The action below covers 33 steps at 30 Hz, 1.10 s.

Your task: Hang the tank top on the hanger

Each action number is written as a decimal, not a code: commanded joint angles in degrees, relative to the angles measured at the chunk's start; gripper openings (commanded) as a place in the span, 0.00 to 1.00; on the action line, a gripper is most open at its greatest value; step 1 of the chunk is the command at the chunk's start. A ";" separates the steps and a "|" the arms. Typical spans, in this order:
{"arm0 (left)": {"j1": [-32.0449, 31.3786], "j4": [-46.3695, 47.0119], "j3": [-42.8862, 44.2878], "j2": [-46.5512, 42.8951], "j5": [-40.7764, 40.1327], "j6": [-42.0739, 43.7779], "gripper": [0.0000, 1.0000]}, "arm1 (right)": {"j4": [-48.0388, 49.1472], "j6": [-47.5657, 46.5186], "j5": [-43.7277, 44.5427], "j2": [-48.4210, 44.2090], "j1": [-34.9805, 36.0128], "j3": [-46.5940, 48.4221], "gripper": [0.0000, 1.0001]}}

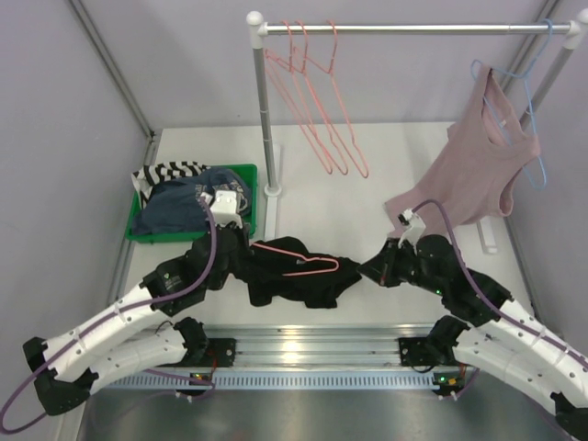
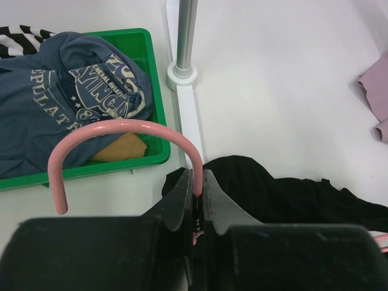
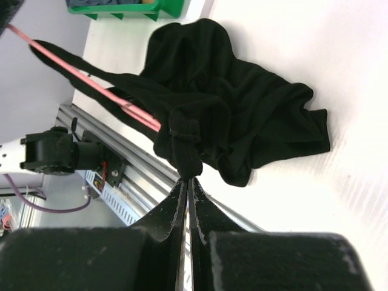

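Note:
The black tank top (image 1: 294, 276) lies crumpled on the white table between my arms, with a salmon-pink wire hanger (image 1: 303, 262) partly inside it. My left gripper (image 2: 198, 182) is shut on the hanger's neck; its pink hook (image 2: 121, 130) arches up in the left wrist view. My right gripper (image 3: 188, 182) is shut on a black strap (image 3: 185, 142) of the tank top and holds it slightly raised. The hanger's arm (image 3: 91, 85) runs through the fabric in the right wrist view. In the top view the left gripper (image 1: 241, 250) is at the top's left end, the right gripper (image 1: 372, 268) at its right.
A metal rack (image 1: 265, 110) stands behind, with several salmon-pink hangers (image 1: 317, 101) on its rail and a dusty-pink tank top (image 1: 473, 165) on a light blue hanger (image 1: 525, 101). A green bin (image 1: 241, 175) at the left holds a dark blue printed shirt (image 2: 66, 103) and striped cloth.

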 commanded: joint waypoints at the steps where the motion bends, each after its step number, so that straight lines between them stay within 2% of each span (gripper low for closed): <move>1: -0.19 1.49 1.00 0.72 -1.89 1.06 0.00 | 0.96 -1.26 -1.90 -0.74 -0.98 4.25 0.00; 12: -0.19 4.12 4.25 4.32 0.48 2.90 0.00 | 4.29 -3.54 -8.49 5.32 -0.63 9.53 0.00; 21: -0.27 6.58 6.89 8.10 5.58 2.82 0.00 | 7.02 -4.51 -7.09 12.00 3.15 15.77 0.00; 33: -1.15 8.69 7.77 10.39 7.87 1.68 0.00 | 7.99 -5.65 -4.28 18.16 6.66 22.45 0.00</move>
